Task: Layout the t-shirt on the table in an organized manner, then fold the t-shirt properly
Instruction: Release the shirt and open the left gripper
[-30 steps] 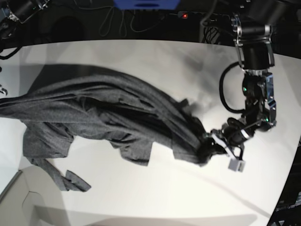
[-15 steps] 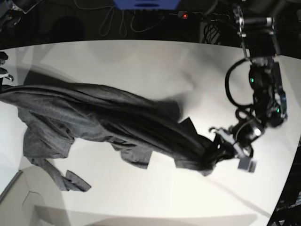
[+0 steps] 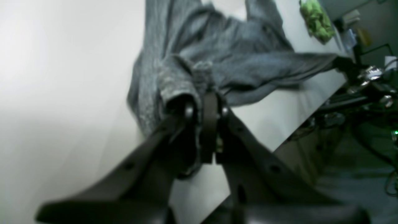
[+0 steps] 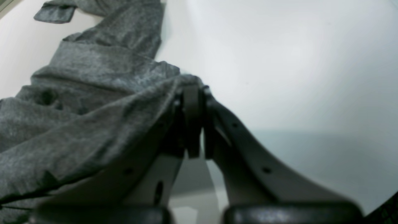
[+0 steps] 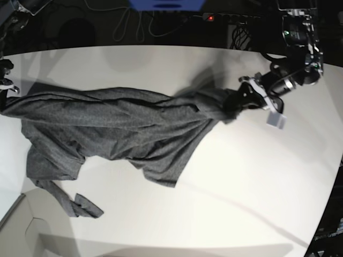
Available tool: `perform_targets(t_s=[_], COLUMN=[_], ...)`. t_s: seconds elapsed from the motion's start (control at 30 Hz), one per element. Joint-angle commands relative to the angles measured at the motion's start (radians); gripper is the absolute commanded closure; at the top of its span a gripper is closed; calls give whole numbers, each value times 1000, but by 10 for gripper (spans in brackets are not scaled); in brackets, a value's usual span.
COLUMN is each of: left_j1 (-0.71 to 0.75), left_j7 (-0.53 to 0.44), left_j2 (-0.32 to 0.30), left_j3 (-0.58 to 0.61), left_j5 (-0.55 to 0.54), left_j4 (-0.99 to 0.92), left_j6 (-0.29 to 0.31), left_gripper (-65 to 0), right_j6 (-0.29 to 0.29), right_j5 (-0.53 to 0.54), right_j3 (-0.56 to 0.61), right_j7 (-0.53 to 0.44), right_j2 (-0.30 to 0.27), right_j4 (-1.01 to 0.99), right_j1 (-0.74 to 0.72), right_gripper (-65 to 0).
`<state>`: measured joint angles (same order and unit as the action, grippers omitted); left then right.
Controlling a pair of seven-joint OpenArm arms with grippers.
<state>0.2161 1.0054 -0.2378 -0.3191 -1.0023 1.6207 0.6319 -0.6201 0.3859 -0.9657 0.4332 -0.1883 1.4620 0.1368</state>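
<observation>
T-shirt (image 5: 107, 128) stretched across table (image 5: 225, 203), long axis running between arms, lower hem and sleeve sagging crumpled toward near edge. Left gripper (image 5: 244, 99) clamped on one end, right gripper (image 4: 192, 93) clamped on opposite end. Each arm nearest own end; judged: spreading stage.

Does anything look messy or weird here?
The t-shirt is bunched and twisted, not flat. The left hand and right hand each pinch one end. One strip trails toward the table's near edge.

T-shirt (image 5: 107, 126) heathered soft knit; table (image 5: 241, 187) smooth matte.
</observation>
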Motion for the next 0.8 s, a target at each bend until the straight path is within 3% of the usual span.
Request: perform_targets(t_s=[0.0, 0.2, 0.33, 0.53, 0.63, 0.77], left_j1=[-4, -24, -33, -57, -99, -175], left_j7=[-15, -13, -9, -13, -13, -9], left_j2=[-10, -11, -42, -127, -170, -176], left_j3=[1, 44, 42, 41, 22, -36], left_j5=[-3, 87, 127, 67, 17, -30], left_j4=[-17, -110, -104, 8, 82, 97], left_j6=[7, 7, 7, 7, 7, 7], left_gripper=[-1, -21, -164, -426, -475, -484], right_j6=[-1, -1, -1, -1, -1, -1], right_j5=[18, 18, 18, 18, 18, 18], right_j3=[14, 49, 49, 50, 50, 52], right_j7=[-26, -27, -27, -27, -27, -27], right_j2=[-23, -23, -23, -23, -23, -24], right_j4=[18, 18, 18, 18, 18, 18], right_j1=[-4, -3, -6, -6, -6, -6], right_gripper=[0, 0, 0, 0, 0, 0])
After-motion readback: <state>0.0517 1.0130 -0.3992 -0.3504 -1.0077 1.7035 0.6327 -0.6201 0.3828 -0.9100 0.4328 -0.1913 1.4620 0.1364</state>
